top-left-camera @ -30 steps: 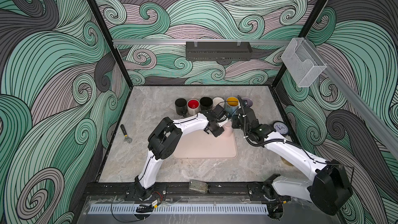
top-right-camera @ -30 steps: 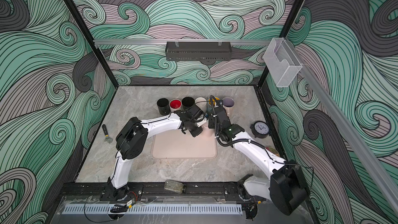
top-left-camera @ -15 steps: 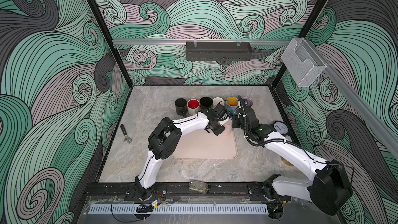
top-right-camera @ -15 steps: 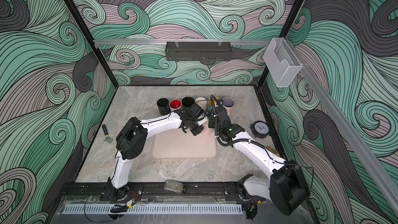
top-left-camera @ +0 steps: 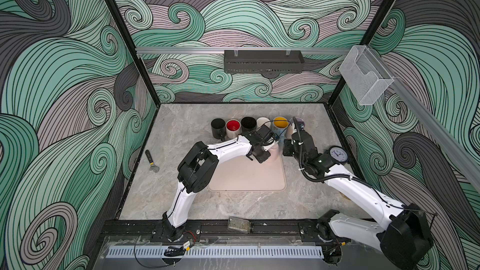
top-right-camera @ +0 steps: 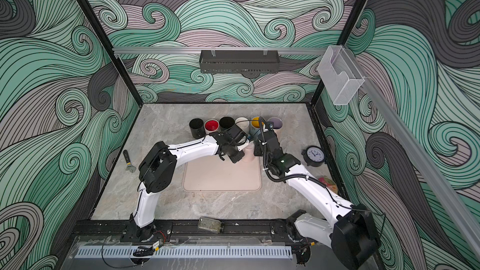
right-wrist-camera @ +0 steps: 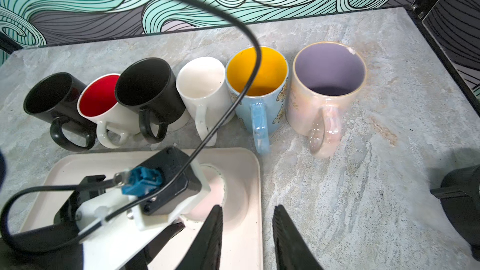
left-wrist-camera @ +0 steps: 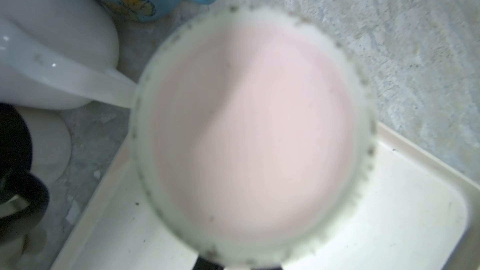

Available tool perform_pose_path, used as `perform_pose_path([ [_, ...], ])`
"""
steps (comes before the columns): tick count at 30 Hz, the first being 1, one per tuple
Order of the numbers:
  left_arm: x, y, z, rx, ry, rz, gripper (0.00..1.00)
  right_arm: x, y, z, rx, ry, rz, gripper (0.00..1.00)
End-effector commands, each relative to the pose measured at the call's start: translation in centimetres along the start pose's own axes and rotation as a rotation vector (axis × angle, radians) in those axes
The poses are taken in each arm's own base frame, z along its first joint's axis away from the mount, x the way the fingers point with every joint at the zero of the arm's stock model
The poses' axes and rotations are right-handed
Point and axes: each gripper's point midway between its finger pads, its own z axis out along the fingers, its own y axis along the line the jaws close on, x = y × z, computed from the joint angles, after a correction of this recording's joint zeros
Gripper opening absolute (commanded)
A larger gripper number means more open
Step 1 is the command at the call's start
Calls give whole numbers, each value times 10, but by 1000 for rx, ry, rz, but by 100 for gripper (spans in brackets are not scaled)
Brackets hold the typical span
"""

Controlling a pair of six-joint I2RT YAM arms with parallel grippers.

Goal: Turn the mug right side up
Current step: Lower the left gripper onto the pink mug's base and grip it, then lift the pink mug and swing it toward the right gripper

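**Left gripper at the side of the pink mug, right gripper waiting beside it**

The mug [top-left-camera: 275, 151] stands in the far right corner of the tray [top-left-camera: 246, 177], with its long axis upright. It is pale pink. In the left wrist view its upper face [left-wrist-camera: 254, 131] looks flat and pink with a whitish speckled ring. I judge this to be the foot, so the mug is not yet turned, but the view is blurred. I cannot find its handle.

The left gripper [top-left-camera: 261, 155] is beside the mug, at its left edge, with the jaws nearly closed. Whether they grip the mug cannot be told. The right gripper [right-wrist-camera: 246, 240], partly spread and empty, is just beside the mug on its right. The left arm is therefore the nearer one.

A row of mugs [right-wrist-camera: 202, 87] stands upright on the counter [top-left-camera: 181, 131] just behind the tray, handles toward it, so there is little room to tip the mug that way.
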Motion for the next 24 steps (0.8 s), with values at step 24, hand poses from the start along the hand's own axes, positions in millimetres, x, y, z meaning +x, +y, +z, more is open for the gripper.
perform_pose_path([
  [24, -54, 38, -272, 224, -834, -437, 0, -5, 40, -8, -310, -32, 234, 37],
])
